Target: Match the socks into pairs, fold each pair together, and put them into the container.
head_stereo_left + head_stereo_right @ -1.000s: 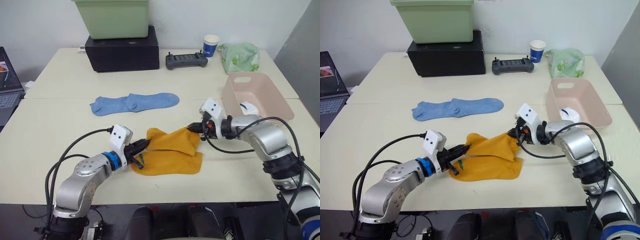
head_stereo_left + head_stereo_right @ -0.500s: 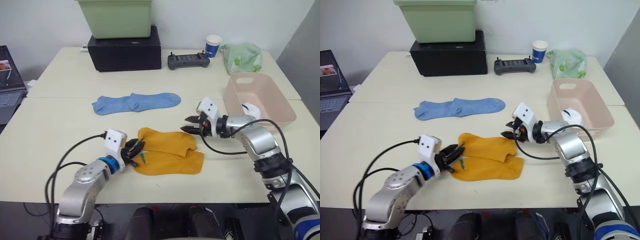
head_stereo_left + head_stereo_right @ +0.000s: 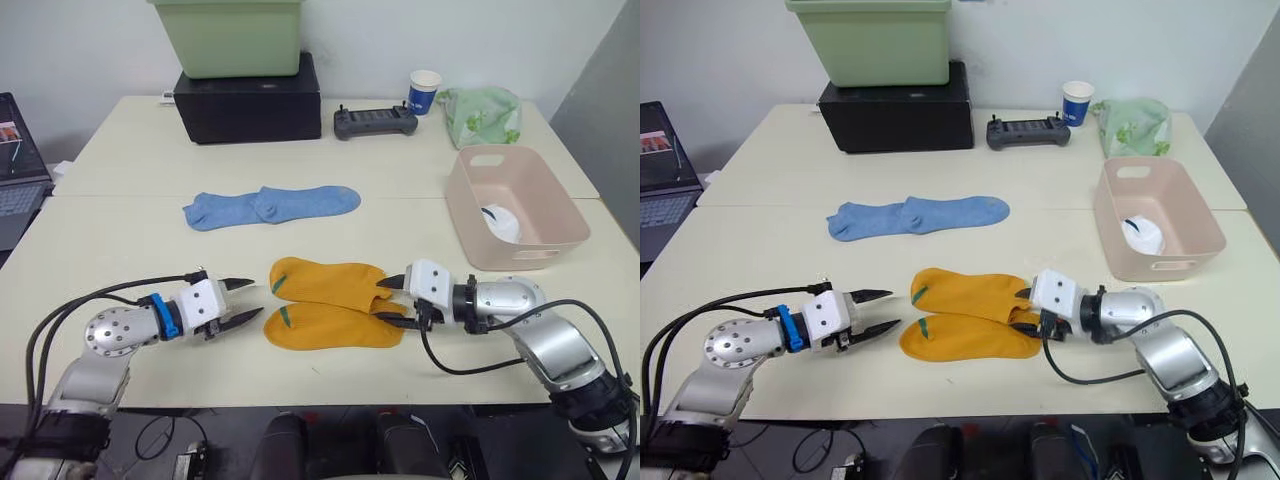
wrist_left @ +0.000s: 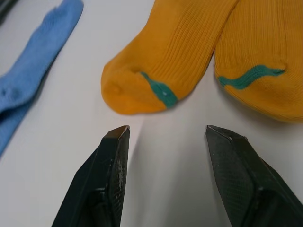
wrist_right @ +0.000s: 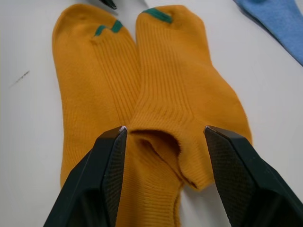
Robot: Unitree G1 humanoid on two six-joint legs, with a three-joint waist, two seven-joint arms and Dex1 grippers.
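Two mustard-orange socks lie flat side by side at the table's front centre, toes to the left and cuffs to the right. My left gripper is open just left of the toes, touching nothing. Over the cuff ends my right gripper is open, a finger on either side of the farther sock's cuff. Further back lie the light blue socks, laid out in a line. The pale pink container stands at the right with a rolled white sock inside.
At the back stand a light green tub on a black box, a black controller, a paper cup and a green bag. A laptop sits off the left edge.
Both grippers have opened and let go of the orange socks, which now lie flat. The left arm has drawn back to the left; the right gripper has come down to the cuffs.
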